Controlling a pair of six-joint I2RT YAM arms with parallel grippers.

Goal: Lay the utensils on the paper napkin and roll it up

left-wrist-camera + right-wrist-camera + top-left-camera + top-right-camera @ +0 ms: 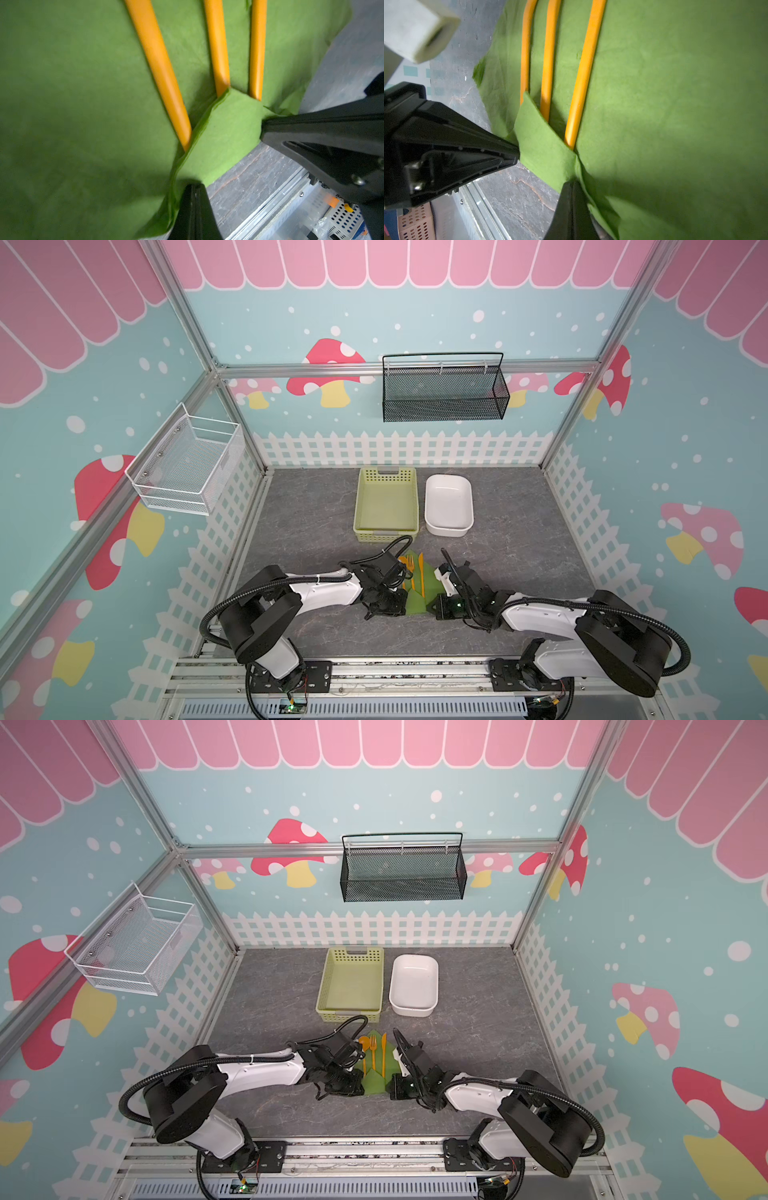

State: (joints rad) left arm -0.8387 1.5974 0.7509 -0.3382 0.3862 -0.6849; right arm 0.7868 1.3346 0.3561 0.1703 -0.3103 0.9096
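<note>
The paper napkin (416, 605) lies on the tabletop (316, 531) between the two arms, in front of the yellow-green basket (386, 531) and the white dish (449, 526). On it the orange spoon (364, 1042), fork (373, 1048) and knife (383, 1048) lie side by side, and its near corner is folded up over the ends of their handles. The left fingers (192, 207) are clenched on the fold at one side of that flap. The right fingers (571, 207) are clenched on it at the other side.

The sheet is thin and pinched at two points close together. If the arms drift apart or one leads the other, it could tear across the flap, or the roll could start skewed. The handles fan out instead of lying parallel, and the flap covers only their tips, one of them barely. A quick turn could therefore push a utensil ahead of the fold or let it slip out sideways. With no weight on the far corner, the whole napkin might also slide over the smooth tabletop rather than curl. The basket stands just beyond the utensil heads, so a roll pushed far forward could run into it.

No brand, label or writing can be read anywhere. The walls carry only artwork: mushrooms, a picket fence, white dots and a pink scalloped border.
</note>
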